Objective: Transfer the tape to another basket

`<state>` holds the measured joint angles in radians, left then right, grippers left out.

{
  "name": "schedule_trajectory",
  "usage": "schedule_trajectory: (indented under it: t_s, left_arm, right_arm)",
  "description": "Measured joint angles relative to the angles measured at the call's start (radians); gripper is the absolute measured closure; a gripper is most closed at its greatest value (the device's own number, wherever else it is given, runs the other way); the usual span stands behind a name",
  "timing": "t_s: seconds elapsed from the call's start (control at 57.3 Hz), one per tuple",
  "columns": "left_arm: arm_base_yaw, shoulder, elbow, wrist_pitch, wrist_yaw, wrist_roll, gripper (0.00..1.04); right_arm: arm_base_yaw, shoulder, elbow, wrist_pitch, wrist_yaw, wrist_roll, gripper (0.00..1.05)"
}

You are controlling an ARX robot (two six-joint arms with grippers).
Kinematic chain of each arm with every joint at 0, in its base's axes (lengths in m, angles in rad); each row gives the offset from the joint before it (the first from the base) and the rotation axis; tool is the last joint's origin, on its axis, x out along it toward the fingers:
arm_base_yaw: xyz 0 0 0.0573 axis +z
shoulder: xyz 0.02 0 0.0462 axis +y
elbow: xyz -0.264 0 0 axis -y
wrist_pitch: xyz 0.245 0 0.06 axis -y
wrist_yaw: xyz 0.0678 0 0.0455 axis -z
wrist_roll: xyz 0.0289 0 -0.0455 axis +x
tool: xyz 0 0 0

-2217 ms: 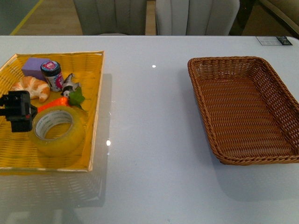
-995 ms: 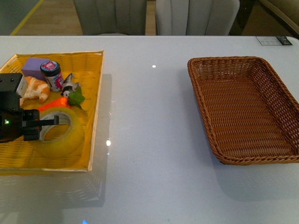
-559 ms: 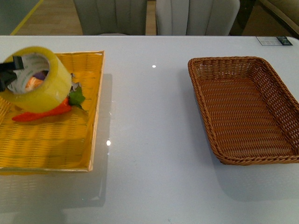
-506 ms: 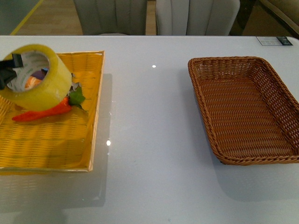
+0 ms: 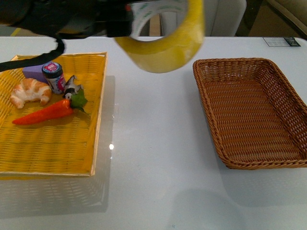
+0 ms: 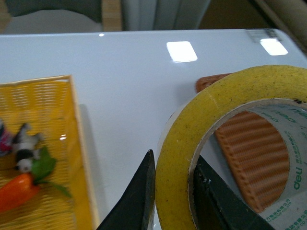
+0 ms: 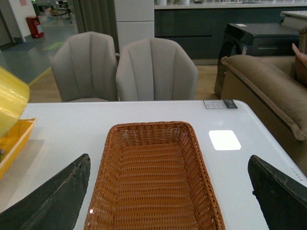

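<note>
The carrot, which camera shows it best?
The front view: the carrot lies whole in the yellow tray, tip to leaves. The left wrist view catches only its leafy end at the picture's edge. The right wrist view shows just a corner of the tray.

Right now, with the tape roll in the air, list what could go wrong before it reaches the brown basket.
1. The left gripper pinches only one wall of the packing tape roll, one finger inside the core; the roll could swing or slip out.
2. It hangs over bare table, short of the brown wicker basket; dropped here, it may roll away.
3. Carried low, it could clip the raised rim and shove the basket.
</note>
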<state>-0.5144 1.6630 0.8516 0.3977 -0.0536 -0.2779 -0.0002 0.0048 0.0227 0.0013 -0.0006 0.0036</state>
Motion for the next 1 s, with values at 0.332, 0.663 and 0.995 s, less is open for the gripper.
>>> schedule_trajectory:
  t_s: [0.332,0.663,0.995]
  left_arm:
    - [-0.113,0.026,0.03,-0.014,0.006,-0.053,0.9]
    - [-0.117,0.027,0.03,-0.017,0.011,-0.053,0.9]
    - [-0.117,0.027,0.03,-0.022,0.016,-0.053,0.9]
  right_arm:
    - [0.0,0.0,0.0,0.0,0.0,0.0,0.09]
    - [0.038,0.482,0.194,-0.126,-0.054,0.348,0.09]
    - [0.119,1.036,0.253,0.532,-0.407,0.64,0.09]
